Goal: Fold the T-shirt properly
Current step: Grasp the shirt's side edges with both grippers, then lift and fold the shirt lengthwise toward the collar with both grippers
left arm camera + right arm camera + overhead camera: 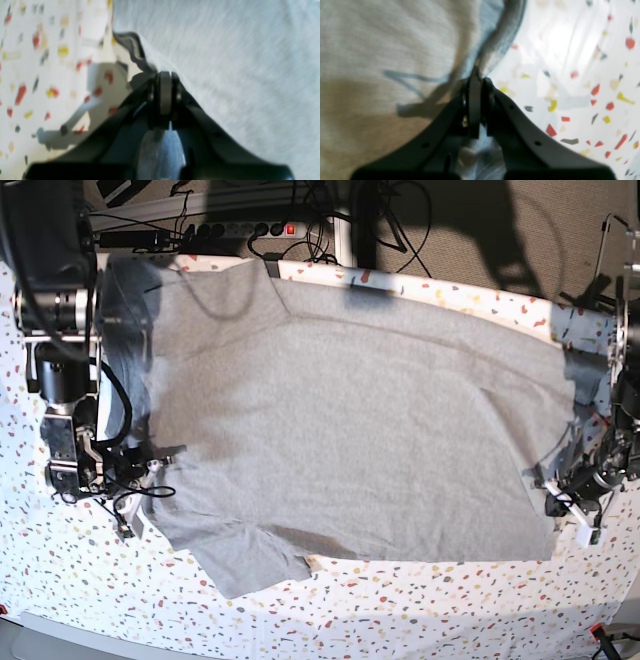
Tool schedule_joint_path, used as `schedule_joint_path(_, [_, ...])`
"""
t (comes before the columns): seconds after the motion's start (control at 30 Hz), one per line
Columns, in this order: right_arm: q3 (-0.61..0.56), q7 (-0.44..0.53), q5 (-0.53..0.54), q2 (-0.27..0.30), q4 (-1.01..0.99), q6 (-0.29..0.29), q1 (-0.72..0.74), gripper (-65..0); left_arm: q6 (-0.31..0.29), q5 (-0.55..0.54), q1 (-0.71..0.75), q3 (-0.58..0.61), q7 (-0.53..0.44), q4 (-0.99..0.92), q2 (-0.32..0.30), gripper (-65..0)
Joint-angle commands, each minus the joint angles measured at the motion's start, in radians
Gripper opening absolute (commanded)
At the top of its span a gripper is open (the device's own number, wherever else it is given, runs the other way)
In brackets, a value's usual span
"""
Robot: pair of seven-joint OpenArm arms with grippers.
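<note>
The heather-grey T-shirt (350, 430) lies spread flat across the speckled table (400, 610), plain side up, with one sleeve at the front left. In the left wrist view, my left gripper (165, 77) is shut on the shirt's raised edge (140, 52), with cloth (225, 62) spreading to the right. In the base view that gripper (550, 500) sits at the shirt's right edge. My right gripper (477, 75) is shut on a pinched fold of the shirt (382, 50). Seen from the base, it (152, 485) is at the shirt's left edge.
Power strip and cables (240, 228) run behind the table's back edge. The right arm's column (60, 370) stands at the left, and the left arm's frame (620, 380) at the right. Bare speckled cover shows along the front (450, 620).
</note>
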Motion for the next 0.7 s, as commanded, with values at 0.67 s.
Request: schedule_joint_path(0.67, [0.266,-0.175,0.253,0.059,0.881,-0.061,-0.464,-65.0,0.166,-0.214,0.332,-0.021,0.143,0.709,-0.237,-65.0])
